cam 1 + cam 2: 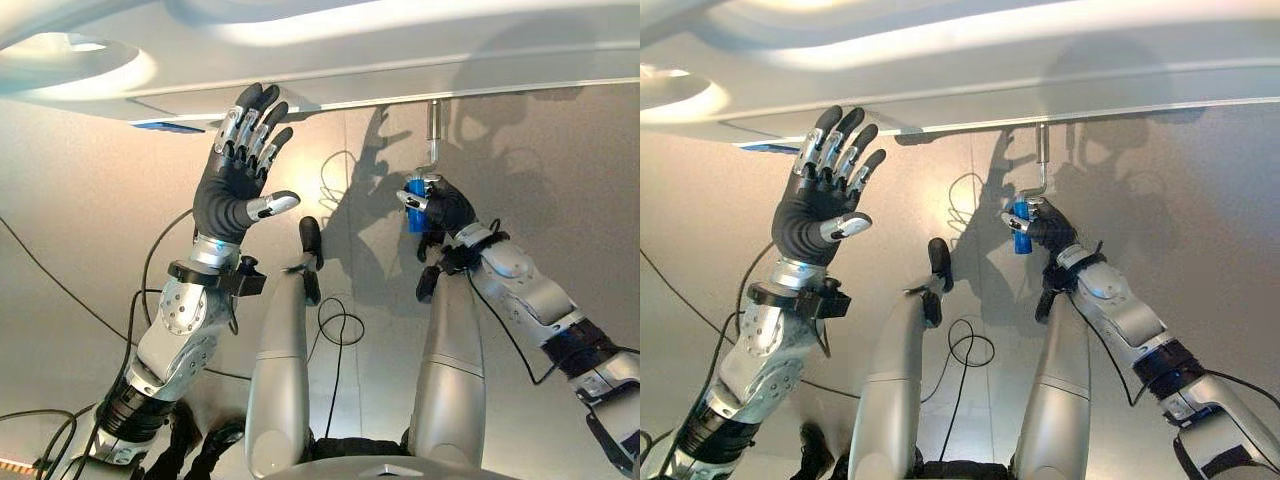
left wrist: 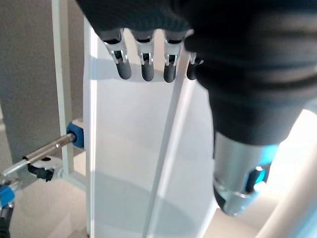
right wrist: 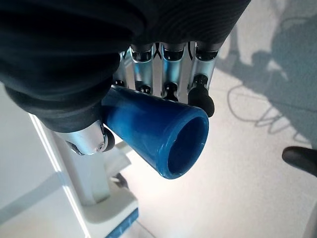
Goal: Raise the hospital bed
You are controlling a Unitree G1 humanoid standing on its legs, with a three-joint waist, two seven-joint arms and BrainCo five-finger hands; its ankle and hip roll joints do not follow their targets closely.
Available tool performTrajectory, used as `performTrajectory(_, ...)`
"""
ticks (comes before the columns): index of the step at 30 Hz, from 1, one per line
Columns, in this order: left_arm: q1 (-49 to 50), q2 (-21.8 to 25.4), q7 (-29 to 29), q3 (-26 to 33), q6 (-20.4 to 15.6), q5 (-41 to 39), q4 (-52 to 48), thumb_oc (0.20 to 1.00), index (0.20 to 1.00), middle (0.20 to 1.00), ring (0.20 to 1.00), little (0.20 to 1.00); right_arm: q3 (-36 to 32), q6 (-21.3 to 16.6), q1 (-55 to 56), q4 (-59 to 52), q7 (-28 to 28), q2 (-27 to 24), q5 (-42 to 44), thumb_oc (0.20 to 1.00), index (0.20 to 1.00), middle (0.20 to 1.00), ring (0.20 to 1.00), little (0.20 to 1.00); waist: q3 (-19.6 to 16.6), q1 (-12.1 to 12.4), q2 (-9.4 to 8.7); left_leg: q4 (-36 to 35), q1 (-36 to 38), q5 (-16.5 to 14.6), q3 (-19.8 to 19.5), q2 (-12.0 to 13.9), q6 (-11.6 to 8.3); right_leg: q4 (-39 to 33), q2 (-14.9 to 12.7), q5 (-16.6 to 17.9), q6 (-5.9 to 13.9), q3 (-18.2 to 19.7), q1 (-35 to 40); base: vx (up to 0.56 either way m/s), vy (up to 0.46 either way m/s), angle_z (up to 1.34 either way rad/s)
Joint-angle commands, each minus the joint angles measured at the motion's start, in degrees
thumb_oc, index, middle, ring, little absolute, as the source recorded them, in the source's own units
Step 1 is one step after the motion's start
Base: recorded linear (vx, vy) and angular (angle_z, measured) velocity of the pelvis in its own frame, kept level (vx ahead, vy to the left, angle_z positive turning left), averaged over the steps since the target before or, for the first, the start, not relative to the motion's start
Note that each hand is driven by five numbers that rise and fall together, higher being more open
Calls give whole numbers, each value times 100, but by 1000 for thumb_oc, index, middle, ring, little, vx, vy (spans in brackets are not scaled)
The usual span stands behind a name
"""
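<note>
1. The crank's blue handle (image 3: pixel 158 141) sits in the curled fingers and thumb of the right hand (image 1: pixel 443 208), below the white footboard edge of the hospital bed (image 1: pixel 400 60). In the right wrist view its open, hollow end faces the camera, with the long axis running back into the palm.
2. From the head views, the handle lies roughly level in the grip. A thin metal crank arm (image 1: pixel 433 135) runs from it to the underside of the bed frame.
3. The left hand (image 1: pixel 240 170) is raised with its fingers straight and spread wide, holding nothing. Its dark fingertips (image 1: pixel 262 100) reach the lower edge of the footboard; whether they press on it cannot be told.
4. The left wrist view looks along those straight fingers at the white panel of the bed. To one side, a metal crank shaft (image 2: pixel 44 151) enters a blue collar (image 2: pixel 77 137) on the frame.
5. Pale floor (image 1: pixel 560 180) lies beneath both arms, and nothing stands between the right hand and the crank.
6. A dark shoe tip (image 3: pixel 301 159) shows on the floor in the right wrist view.
</note>
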Motion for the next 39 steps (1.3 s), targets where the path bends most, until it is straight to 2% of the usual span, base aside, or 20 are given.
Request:
performTrajectory(1, -15, 15, -107, 207, -328, 118, -547, 1000, 1000, 1000, 1000, 1000, -1775, -1426, -1204, -738, -480, -435, 392, 200, 200, 200, 200, 200, -155, -46, 12, -883, 176, 730, -163, 32, -174, 260, -55, -115, 210, -6, 148, 12, -6, -6)
performTrajectory(7, -5, -24, -90, 266, -341, 97, -565, 1000, 1000, 1000, 1000, 1000, -1967, -1441, -1181, -571, -674, -515, 222, 200, 200, 200, 200, 200, -155, -67, -19, -858, 178, 694, -156, 34, -166, 263, -50, -118, 212, 4, 135, 9, -1, -3)
performTrajectory(10, -18, -116, -96, 296, -348, 63, -551, 1000, 1000, 1000, 1000, 1000, -2303, -1470, -1203, -95, -995, -643, -67, 200, 200, 200, 200, 200, -155, -105, -54, -782, 129, 647, -161, 26, -154, 318, -34, -132, 197, 49, 87, 0, 0, 0)
performTrajectory(15, 9, -118, -95, 325, -359, 43, -583, 1000, 1000, 1000, 1000, 1000, -2427, -1450, -1253, 262, -1193, -749, -203, 200, 200, 200, 200, 200, -155, -114, -72, -776, 130, 633, -154, 30, -158, 331, -23, -135, 197, 63, 67, 0, 0, 0)
performTrajectory(23, 16, -112, -109, 325, -366, 32, -594, 1000, 1000, 1000, 1000, 1000, -2423, -1413, -1403, 593, -1332, -888, -305, 200, 200, 200, 200, 200, -155, -123, -88, -776, 117, 624, -143, 36, -159, 320, -4, -124, 196, 97, 42, 4, 4, -8)
performTrajectory(24, 8, -92, -137, 300, -385, 22, -604, 1000, 1000, 1000, 1000, 1000, -2379, -1315, -1484, 868, -1442, -1047, -544, 200, 200, 200, 200, 200, -155, -122, -101, -763, 112, 619, -127, 46, -167, 326, -6, -124, 186, 93, 34, 0, 0, 0)
performTrajectory(32, -30, -56, -155, 243, -405, -17, -583, 1000, 1000, 1000, 1000, 1000, -2375, -1246, -1652, 1246, -1674, -1132, -805, 200, 200, 200, 200, 200, -155, -134, -87, -759, 118, 624, -119, 51, -190, 348, 18, -139, 178, 124, 14, 2, -1, 1)
performTrajectory(39, -53, 42, -182, 155, -409, -34, -556, 1000, 1000, 1000, 1000, 1000, -2111, -986, -2001, 1942, -1875, -1401, -1274, 200, 200, 200, 200, 200, -155, -128, -75, -768, 109, 635, -110, 71, -200, 362, 17, -130, 174, 129, -12, 0, 0, 0)
